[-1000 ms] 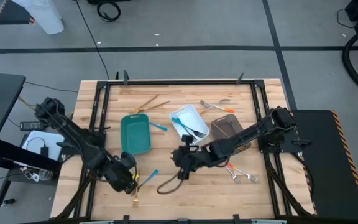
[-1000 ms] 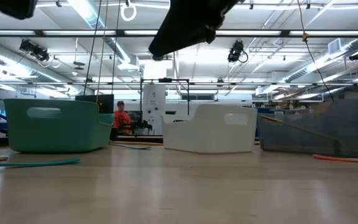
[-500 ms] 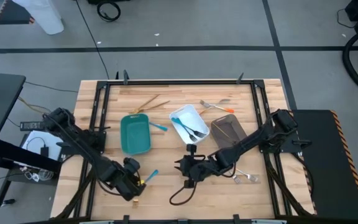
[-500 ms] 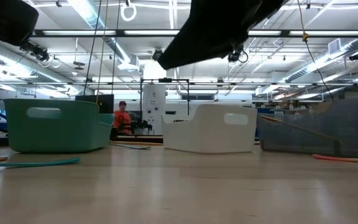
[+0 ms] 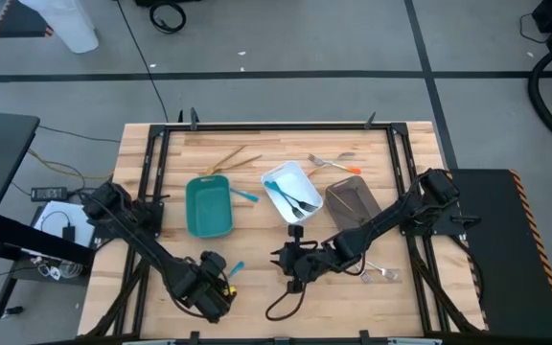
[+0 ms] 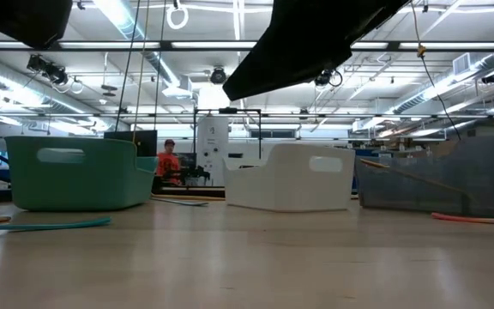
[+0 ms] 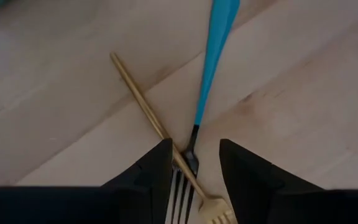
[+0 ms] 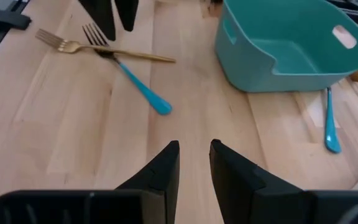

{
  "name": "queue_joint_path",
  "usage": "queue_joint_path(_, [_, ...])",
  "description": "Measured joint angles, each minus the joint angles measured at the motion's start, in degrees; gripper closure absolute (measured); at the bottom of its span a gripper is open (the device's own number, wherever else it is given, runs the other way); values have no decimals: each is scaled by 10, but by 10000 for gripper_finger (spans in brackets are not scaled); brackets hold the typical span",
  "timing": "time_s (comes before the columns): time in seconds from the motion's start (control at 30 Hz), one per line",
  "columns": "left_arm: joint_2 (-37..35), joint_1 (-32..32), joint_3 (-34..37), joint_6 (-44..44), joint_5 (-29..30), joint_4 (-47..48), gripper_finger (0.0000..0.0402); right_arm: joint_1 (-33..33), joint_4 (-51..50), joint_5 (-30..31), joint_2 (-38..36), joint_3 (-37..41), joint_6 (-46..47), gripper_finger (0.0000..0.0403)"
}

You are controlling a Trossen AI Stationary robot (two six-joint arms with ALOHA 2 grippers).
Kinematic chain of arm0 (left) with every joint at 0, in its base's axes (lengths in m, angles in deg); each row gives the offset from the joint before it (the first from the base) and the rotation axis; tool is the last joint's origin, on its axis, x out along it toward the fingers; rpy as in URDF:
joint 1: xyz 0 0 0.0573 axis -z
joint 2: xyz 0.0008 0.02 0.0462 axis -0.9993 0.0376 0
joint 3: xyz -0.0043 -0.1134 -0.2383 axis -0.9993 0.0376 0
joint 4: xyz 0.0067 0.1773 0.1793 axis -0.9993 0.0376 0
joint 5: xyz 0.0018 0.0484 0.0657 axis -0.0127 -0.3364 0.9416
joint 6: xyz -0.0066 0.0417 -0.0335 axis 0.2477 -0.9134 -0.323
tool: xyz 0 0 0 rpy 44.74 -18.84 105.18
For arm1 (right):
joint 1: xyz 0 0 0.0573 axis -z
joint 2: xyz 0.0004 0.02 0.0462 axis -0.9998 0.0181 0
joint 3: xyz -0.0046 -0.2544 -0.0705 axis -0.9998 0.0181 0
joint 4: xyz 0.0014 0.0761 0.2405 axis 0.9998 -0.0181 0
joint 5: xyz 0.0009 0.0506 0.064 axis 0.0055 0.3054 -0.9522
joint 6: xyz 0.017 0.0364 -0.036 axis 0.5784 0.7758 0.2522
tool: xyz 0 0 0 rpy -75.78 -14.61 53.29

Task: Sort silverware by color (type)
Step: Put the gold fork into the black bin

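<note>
My left gripper [image 5: 218,290] is low at the table's front, its jaws open around two crossed pieces of silverware: a blue-handled fork [image 7: 211,62] and a gold fork [image 7: 143,99]. Both lie flat on the wood, and the dark fingers [image 7: 151,180] stand on either side of the blue fork's neck. My right gripper [image 5: 290,264] hovers to the right of them, open with nothing between its fingers. The right wrist view shows the same blue fork [image 8: 135,84] and gold fork [image 8: 98,50]. More blue-handled silverware lies in the white tray [image 5: 278,175].
The teal tray [image 5: 209,227] stands left of the white one and the grey-brown tray [image 5: 353,203] right of it. Gold pieces [image 5: 233,158] lie at the back and orange-handled ones [image 5: 372,268] at the front right. A blue spoon [image 8: 331,124] lies beside the teal tray.
My left gripper has moved right along the front edge and down over the crossed forks. The right gripper shifted toward the front, then held still.
</note>
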Motion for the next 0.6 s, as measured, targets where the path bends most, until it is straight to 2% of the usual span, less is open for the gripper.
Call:
queue_joint_path(0.43, [29, 0, 0, 0, 30, 0, 261, 1, -14, -4, 0, 0, -2, 307])
queue_joint_path(0.6, [29, 4, 0, 1, 35, -1, 261, 2, 25, -3, 0, 32, -2, 307])
